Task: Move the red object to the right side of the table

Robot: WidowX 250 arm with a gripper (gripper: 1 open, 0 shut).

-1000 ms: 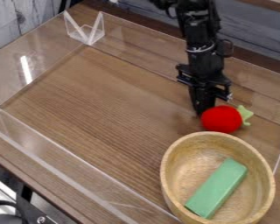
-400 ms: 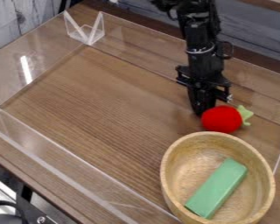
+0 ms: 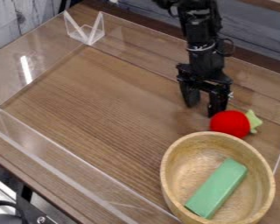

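Observation:
The red object [image 3: 231, 122], a small round toy fruit with a green leafy tip, lies on the brown wood-grain table [image 3: 108, 96] near its right edge, just above the bowl. My gripper [image 3: 206, 103] hangs over the table just left of and above the fruit, pointing steeply down. Its two black fingers stand spread apart with nothing between them. The fruit lies free, close beside the right finger; I cannot tell whether they touch.
A round light-wood bowl [image 3: 189, 156] holding a green rectangular block [image 3: 217, 187] sits at the front right, close under the fruit. Low clear acrylic walls [image 3: 43, 52] border the table. A clear angled piece [image 3: 84, 29] stands at the back left.
The gripper has opened and nudged the red fruit. The fruit has rolled a little to the right and toward the bowl. The arm stayed where it was.

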